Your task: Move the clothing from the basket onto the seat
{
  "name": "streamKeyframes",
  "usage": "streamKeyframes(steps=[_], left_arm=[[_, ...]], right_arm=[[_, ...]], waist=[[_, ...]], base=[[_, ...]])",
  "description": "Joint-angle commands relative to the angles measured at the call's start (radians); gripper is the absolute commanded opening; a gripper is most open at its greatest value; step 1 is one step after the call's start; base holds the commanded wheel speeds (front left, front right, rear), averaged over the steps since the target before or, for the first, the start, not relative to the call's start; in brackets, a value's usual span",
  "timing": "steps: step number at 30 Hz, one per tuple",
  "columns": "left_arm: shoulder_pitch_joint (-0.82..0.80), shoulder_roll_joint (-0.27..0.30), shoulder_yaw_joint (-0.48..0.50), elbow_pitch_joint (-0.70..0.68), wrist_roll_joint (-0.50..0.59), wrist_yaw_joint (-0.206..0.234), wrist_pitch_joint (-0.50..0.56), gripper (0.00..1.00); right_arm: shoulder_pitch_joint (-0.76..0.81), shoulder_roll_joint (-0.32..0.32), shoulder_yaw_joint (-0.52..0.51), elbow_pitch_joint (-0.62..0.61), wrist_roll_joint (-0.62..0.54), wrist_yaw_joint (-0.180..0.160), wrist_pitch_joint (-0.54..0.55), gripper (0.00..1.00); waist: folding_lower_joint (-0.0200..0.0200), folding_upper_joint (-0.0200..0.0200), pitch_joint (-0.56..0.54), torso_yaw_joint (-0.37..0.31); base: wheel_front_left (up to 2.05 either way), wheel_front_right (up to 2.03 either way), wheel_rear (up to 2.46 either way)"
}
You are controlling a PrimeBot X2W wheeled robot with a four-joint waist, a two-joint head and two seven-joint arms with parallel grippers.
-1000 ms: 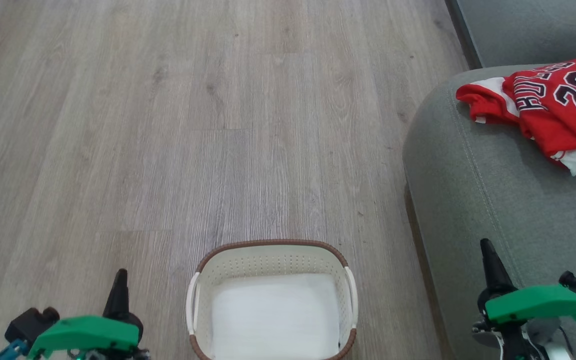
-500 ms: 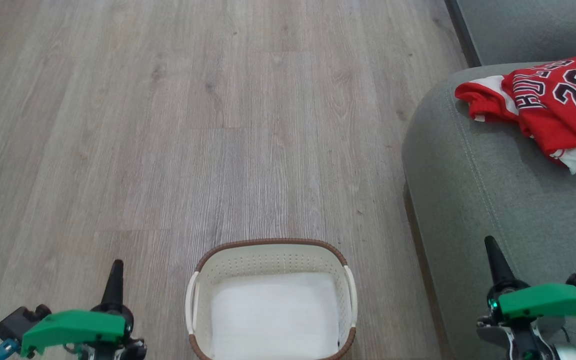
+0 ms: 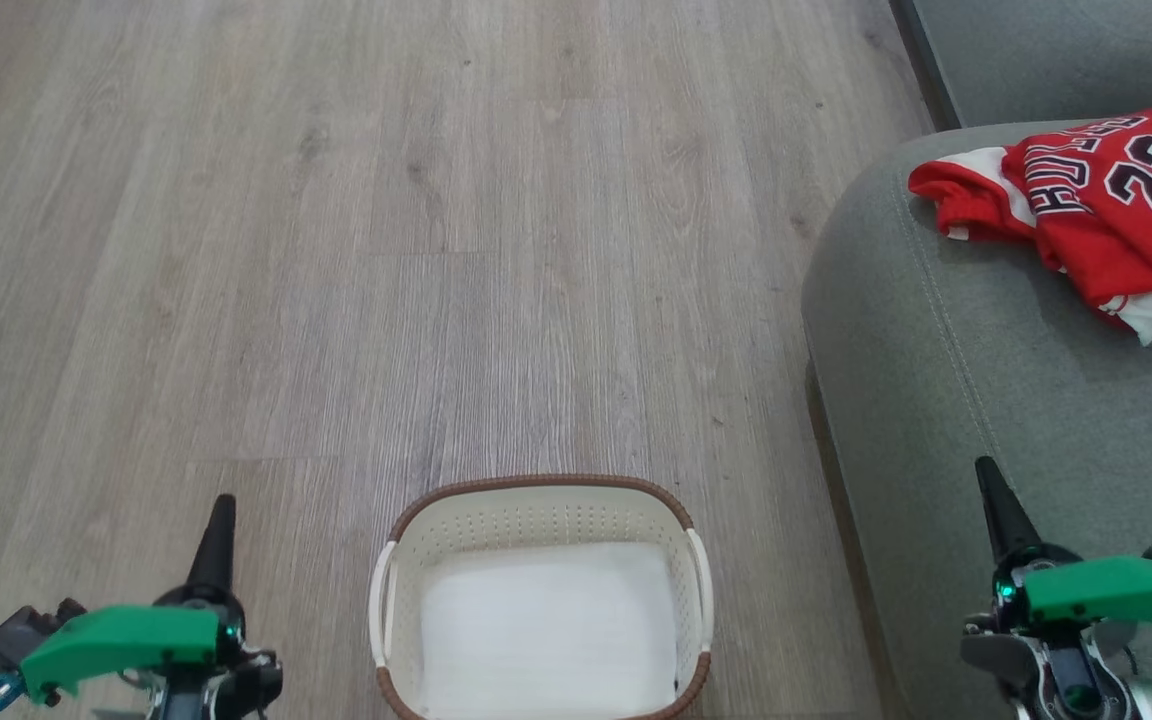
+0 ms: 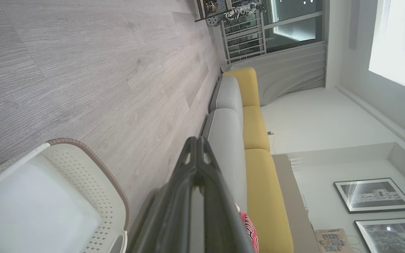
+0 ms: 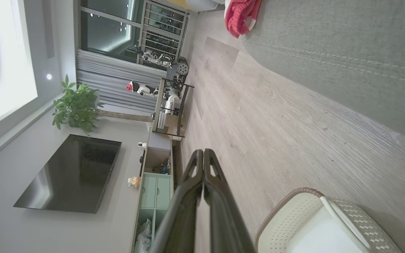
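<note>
The jersey lies crumpled on the seat, at two o'clock in the head view. The basket at six o'clock holds just a white liner, so the transfer looks complete.

Both arms are empty, with their fingers pressed together. The left end effector is at seven o'clock over the floor, and the right end effector is at five o'clock over the seat's front edge. The jersey sits well apart from the right one, toward its one o'clock, and farther from the left.

The next move probably calls only for keeping both arms clear of basket and jersey.
</note>
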Motion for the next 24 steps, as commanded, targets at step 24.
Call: streamKeyframes(steps=[24], left_arm=[[-0.1,0.004,0.073,-0.048,-0.263,-0.051,0.071,0.0]], right_arm=[[-0.075,-0.003,-0.016,-0.056,0.272,0.0,0.072,0.0]], waist=[[0.0,0.0,0.006,-0.005]], base=[[0.0,0.0,0.0]])
